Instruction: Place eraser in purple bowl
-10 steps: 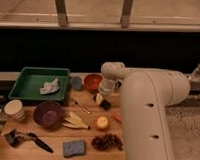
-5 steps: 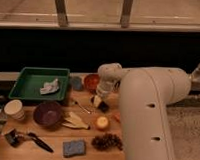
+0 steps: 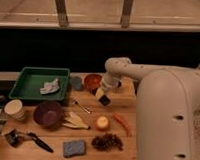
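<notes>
Wooden table (image 3: 133, 146); pincer (image 3: 103, 98) beside orange bowl (image 3: 92, 82), grip unclear; spoon (image 3: 82, 107) lies between it and purple bowl (image 3: 48, 114)

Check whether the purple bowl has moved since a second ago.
No. The purple bowl sits just below the green tray, as before; the tool hangs beside the orange bowl.

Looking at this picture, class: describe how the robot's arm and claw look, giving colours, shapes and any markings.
The arm is off-white: thick, smooth, rounded segments, with two small dark dots on the big near one. No cables or lettering show. The claw, low beside the orange bowl, is pale like the arm.
</notes>
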`<state>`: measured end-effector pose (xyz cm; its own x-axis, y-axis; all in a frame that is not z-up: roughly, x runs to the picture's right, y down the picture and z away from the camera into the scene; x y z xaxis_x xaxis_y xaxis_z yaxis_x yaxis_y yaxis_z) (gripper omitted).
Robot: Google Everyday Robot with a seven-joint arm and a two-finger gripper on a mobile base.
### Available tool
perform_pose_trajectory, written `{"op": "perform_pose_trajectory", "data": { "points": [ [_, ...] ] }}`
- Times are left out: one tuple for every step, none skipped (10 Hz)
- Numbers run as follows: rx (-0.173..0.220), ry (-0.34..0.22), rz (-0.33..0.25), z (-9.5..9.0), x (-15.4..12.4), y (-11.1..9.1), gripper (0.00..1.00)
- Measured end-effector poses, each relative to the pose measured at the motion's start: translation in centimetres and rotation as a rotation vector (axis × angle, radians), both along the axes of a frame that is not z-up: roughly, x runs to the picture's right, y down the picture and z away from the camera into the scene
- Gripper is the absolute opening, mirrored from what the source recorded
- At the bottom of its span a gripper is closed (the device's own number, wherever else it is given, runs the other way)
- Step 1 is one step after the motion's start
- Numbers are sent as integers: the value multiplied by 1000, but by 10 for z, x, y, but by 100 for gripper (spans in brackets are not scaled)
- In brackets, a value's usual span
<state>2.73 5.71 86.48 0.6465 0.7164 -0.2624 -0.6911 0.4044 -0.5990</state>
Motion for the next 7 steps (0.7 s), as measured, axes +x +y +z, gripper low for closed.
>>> {"op": "perform_pose_trajectory", "data": {
  "points": [
    [20,-41,29,-7,0,-10,0],
    [34,-98,56,-9,-4,-20,0],
    [39,-169,81,-10,-16,-30,0],
    [40,-221,88,-11,-28,-37,0],
    [48,-287,80,-16,-47,-48,0],
    [64,-338,56,-25,-66,-57,0],
    [84,-392,18,-38,-89,-63,0]
  ]
}}
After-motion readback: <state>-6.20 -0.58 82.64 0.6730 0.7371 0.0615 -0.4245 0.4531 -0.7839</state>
